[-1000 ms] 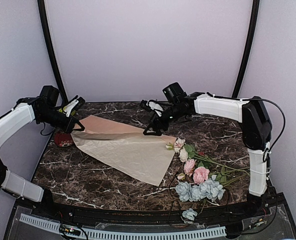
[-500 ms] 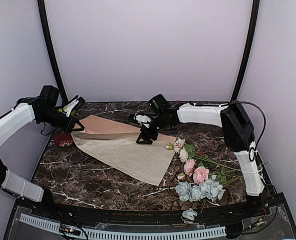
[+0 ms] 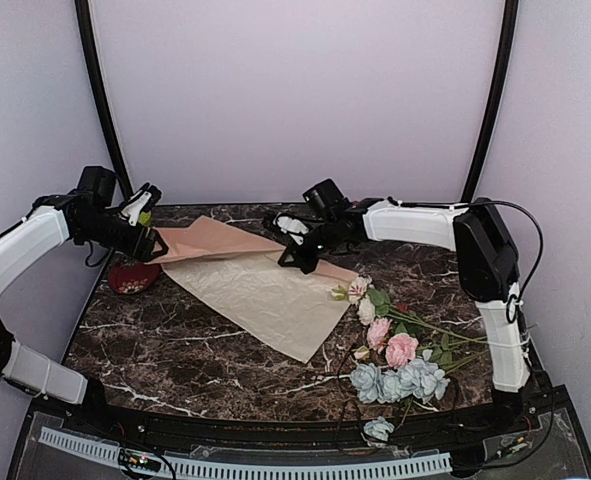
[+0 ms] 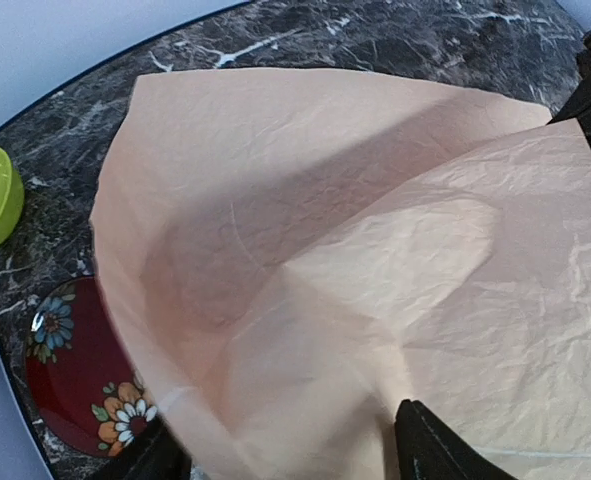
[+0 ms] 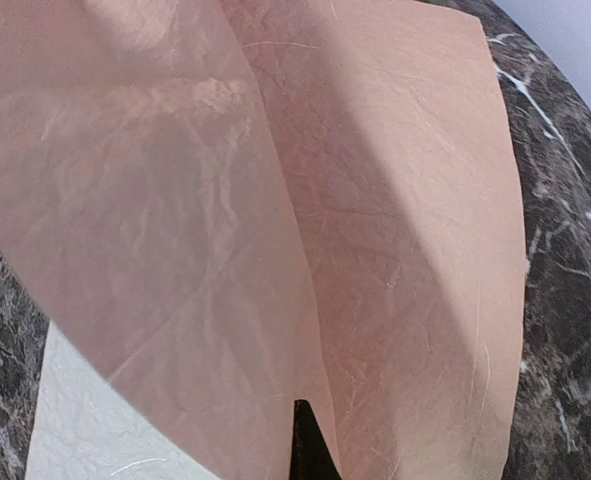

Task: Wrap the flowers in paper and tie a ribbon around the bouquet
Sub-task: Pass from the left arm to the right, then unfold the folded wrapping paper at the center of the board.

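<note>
Right claw (image 3: 295, 262) pinches far edge of paper (image 3: 265, 295).

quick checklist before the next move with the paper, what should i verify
1. Right claw holding the paper: ok, shut on its far edge.
2. Left claw gripping the paper: not ok, fingers stand apart around its corner.
3. Flowers off the paper: not ok, the nearest ones overlap its right corner.
4. Red dish clear of the paper: not ok, the sheet's edge hides part of it in the left wrist view.
5. Ribbon located: cannot tell.
</note>
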Motion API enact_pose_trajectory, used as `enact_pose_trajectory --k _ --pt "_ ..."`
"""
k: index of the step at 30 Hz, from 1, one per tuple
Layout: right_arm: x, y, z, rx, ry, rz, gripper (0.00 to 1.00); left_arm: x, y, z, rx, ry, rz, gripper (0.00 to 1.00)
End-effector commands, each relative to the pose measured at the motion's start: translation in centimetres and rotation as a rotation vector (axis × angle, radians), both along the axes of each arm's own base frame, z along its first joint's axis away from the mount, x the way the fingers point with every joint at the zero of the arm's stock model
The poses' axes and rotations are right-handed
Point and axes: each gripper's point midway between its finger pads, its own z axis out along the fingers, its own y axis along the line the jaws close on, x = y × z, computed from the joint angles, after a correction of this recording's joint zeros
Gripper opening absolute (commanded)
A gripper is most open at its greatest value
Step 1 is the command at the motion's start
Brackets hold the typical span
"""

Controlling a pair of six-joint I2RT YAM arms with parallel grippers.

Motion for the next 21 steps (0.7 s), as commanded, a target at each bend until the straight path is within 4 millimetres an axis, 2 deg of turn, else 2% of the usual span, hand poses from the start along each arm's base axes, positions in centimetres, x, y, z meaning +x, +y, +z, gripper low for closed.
enact_pose_trajectory --k 1,3,5,8,10,13,16,19,21 --pt "4.5 -3.9 4.5 0.056 0.001 -0.237 0.00 2.2 1.8 6.5 0.005 -0.238 0.143 0.77" --pt "6.6 -6.4 5.5 0.043 0.009 -0.365 0.00 2.1 1.9 8.0 -0.008 -0.301 0.147 0.84" --pt "8.8 -9.4 7.4 0.046 0.009 -0.496 0.00 2.0 2.2 8.2 -0.003 -0.323 0.169 0.87" --pt "10.9 -13.8 9.9 -0.020 -0.094 -0.665 0.00 2.1 2.9 5.8 0.020 -0.256 0.213 0.88" --pt "10.9 -15.0 11.4 -0.064 -0.163 -0.692 0.00 2.3 3.2 3.5 0.021 -0.180 0.254 0.86" --pt "9.7 -14.4 12.4 -0.122 -0.219 -0.675 0.00 2.8 2.2 -0.8 -0.067 -0.062 0.287 0.78" --pt "8.0 -12.5 12.1 -0.225 -0.289 -0.650 0.00 3.0 0.9 -4.9 -0.159 0.040 0.312 0.73" --pt "5.8 -9.2 10.4 -0.304 -0.311 -0.610 0.00 3.6 1.2 -7.0 -0.169 0.084 0.364 0.73" --pt "4.1 -6.5 7.9 -0.339 -0.276 -0.578 0.00 4.0 1.9 -7.4 -0.144 0.101 0.399 0.72"
